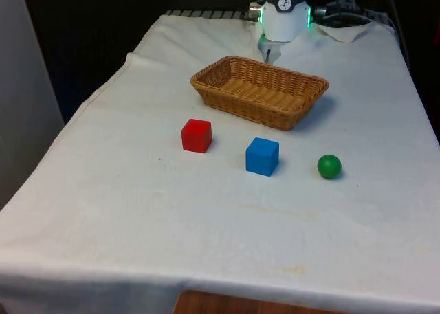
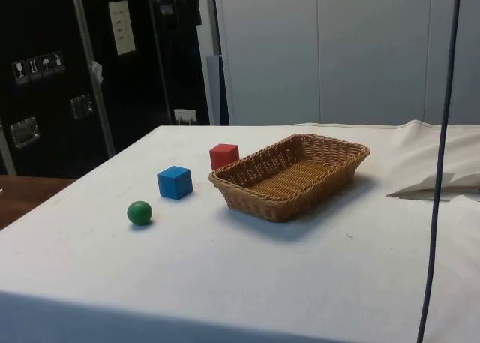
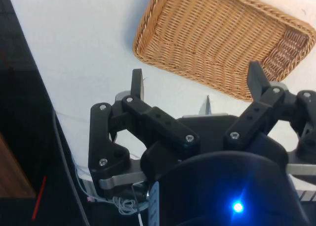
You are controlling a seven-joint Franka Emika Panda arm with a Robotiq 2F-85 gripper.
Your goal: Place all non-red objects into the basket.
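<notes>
A woven wicker basket point(image 1: 302, 111) point(image 2: 247, 193) point(image 3: 212, 28) lies on the white cloth with nothing in it. In front of it rest a red cube point(image 1: 196, 135) point(image 2: 223, 155), a blue cube point(image 1: 262, 156) point(image 2: 175, 182) and a green ball point(image 1: 329, 166) point(image 2: 139, 212), each apart from the others. In the wrist view my gripper point(image 3: 196, 78) hangs open above the cloth just outside the basket's rim, with nothing between its fingers point(image 3: 137, 85).
The white arm's base point(image 1: 284, 15) stands at the table's far end behind the basket. A crumpled cloth fold point(image 2: 439, 184) lies beyond the basket. A dark cable point(image 2: 439, 178) hangs in front of the side camera.
</notes>
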